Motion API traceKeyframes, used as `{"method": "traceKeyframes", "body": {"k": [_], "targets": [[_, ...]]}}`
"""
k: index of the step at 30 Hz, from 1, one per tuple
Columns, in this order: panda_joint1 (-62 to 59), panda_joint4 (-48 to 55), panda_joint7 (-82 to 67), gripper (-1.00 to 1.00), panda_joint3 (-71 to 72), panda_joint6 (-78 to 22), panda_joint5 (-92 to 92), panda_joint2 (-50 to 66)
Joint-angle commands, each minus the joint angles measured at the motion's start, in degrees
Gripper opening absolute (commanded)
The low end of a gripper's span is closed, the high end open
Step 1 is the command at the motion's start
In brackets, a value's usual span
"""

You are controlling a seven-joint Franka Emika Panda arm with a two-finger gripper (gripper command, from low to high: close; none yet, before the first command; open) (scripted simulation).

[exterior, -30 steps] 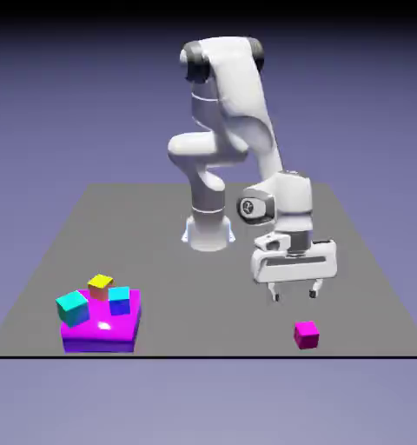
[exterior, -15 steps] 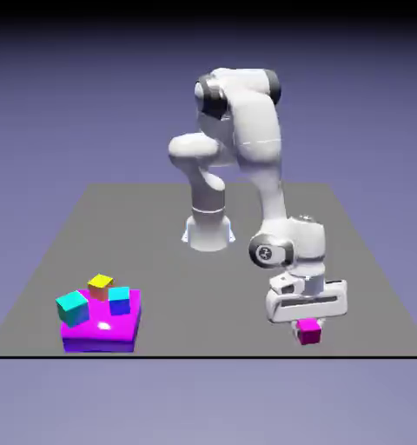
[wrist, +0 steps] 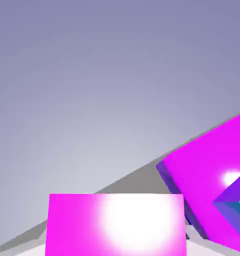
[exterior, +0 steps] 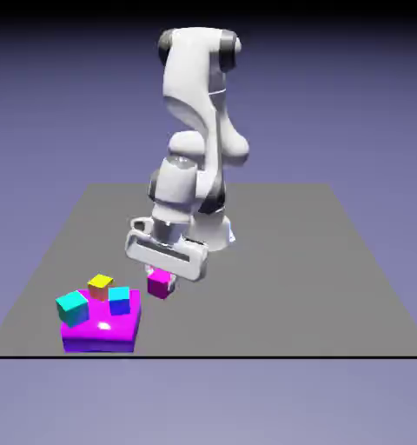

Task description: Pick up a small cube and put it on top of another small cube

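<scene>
The gripper (exterior: 160, 276) is closed on 1 magenta-pink cube (exterior: 161, 284), holding it between its 2 fingers, off the surface (exterior: 273, 287). Near the gripper, toward the exterior view's left, 1 blue cube (exterior: 119, 302) sits on the flat magenta-purple block (exterior: 103, 328). Farther from the gripper are 1 yellow cube (exterior: 100, 287) and 1 cyan cube (exterior: 72, 308), the cyan one tilted.

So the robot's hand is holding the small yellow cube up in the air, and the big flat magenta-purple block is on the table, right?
Not quite: the cube in the hand is the small magenta-pink cube, as the exterior view shows. It is held up in the air, and the big flat magenta-purple block is on the table.
</scene>
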Motion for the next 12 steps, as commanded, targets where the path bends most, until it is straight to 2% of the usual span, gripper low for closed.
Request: {"method": "traceKeyframes", "body": {"k": [1, 3, 9, 10, 12], "targets": [[-0.6, -0.7, -1.8, -1.00, -0.8, -0.9, 2.3, -1.7], [-0.8, -0.8, -2.0, -1.00, -0.9, -0.9, 2.5, -1.9], [-0.1, 0.9, 1.1, -1.00, -3.0, 9.0, -1.0, 9.6], [-0.1, 0.9, 1.1, 1.00, -3.0, 9.0, -1.0, 9.6], [-0.2, 0.6, 0.5, 1.00, -2.6, 7.2, -0.3, 7.6]]}}
